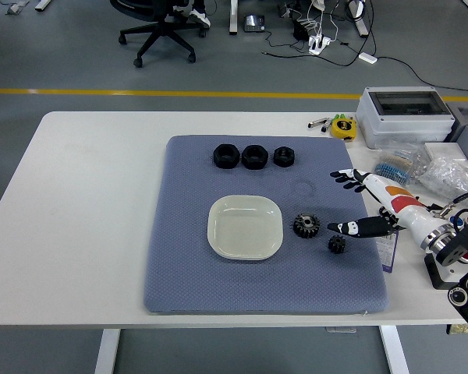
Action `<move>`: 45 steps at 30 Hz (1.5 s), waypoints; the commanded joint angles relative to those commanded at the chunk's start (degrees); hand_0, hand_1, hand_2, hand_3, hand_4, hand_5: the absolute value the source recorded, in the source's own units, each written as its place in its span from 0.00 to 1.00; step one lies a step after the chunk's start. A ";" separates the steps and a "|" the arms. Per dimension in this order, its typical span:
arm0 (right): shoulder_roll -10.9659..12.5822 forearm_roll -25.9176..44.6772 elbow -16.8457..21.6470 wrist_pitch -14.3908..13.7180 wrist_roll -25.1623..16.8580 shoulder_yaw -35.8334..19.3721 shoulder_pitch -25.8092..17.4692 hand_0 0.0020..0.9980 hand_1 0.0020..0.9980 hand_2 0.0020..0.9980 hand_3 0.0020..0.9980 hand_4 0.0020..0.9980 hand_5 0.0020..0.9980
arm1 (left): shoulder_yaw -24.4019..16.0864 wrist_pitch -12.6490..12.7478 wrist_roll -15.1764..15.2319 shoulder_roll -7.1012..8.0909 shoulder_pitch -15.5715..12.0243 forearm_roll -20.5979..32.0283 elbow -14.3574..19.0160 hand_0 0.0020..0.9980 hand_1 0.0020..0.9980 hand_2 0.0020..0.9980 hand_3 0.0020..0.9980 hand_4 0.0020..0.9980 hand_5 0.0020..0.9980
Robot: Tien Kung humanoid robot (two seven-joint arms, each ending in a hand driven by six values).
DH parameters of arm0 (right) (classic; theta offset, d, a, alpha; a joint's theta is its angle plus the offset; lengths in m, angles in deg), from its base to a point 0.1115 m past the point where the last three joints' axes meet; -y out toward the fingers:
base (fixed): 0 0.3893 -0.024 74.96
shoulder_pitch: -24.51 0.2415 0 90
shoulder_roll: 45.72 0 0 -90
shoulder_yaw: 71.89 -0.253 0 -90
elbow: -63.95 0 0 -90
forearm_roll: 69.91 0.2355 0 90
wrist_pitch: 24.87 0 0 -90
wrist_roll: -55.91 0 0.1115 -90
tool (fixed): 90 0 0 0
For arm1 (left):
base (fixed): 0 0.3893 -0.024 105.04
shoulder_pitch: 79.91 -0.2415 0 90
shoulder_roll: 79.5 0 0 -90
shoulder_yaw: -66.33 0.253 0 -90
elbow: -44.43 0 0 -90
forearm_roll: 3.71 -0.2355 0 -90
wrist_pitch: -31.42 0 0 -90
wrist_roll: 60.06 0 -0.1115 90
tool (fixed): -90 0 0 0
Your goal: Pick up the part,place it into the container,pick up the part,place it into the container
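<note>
right hand (pixel 368 204) over the right edge of the grey mat (pixel 187 265), fingers spread wide, holding nothing. larger gear (pixel 306 225) lies on the mat just right of the white dish (pixel 245 227); smaller gear (pixel 337 245) near it, under the thumb. dish empty. three black nuts (pixel 253 156) in a row at the mat's far side.

The blue-grey mat (pixel 265 288) looks like dimpled, matt cloth on the smooth white table (pixel 86 234). The dish (pixel 245 227) is glossy, perhaps ceramic. The 2 gears (pixel 306 225) and 3 nuts (pixel 253 156) look matt black.
</note>
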State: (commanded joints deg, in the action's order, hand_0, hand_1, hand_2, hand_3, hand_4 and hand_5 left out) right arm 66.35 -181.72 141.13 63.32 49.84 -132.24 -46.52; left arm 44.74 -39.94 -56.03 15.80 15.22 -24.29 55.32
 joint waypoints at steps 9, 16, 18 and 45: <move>0.40 -1.80 -0.18 1.80 -0.01 0.90 0.59 0.42 0.52 0.55 0.56 0.95 0.24 | 0.84 0.50 0.45 0.04 0.42 1.02 0.12 0.69 0.68 0.67 0.56 0.62 0.60; 0.63 -1.66 -0.52 3.34 0.16 2.09 -0.16 0.42 0.52 0.55 0.55 0.94 0.25 | 0.25 0.70 0.26 0.05 0.36 0.44 0.09 0.69 0.68 0.67 0.55 0.62 0.60; 0.45 -1.53 -0.92 3.34 0.20 2.59 -0.05 0.42 0.52 0.55 0.55 0.94 0.25 | 0.00 0.74 0.16 0.05 0.31 0.13 0.08 0.69 0.68 0.67 0.55 0.62 0.60; -1.83 -2.49 -8.47 0.18 0.20 5.01 1.76 0.34 0.49 0.55 0.53 0.90 0.29 | -0.31 0.79 -0.10 0.10 0.39 -0.59 0.17 0.68 0.67 0.66 0.55 0.61 0.58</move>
State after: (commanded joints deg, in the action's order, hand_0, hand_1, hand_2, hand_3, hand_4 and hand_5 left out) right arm 64.52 -184.21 132.66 63.50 50.04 -127.23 -44.76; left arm 44.43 -39.15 -56.13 15.90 15.61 -24.88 55.49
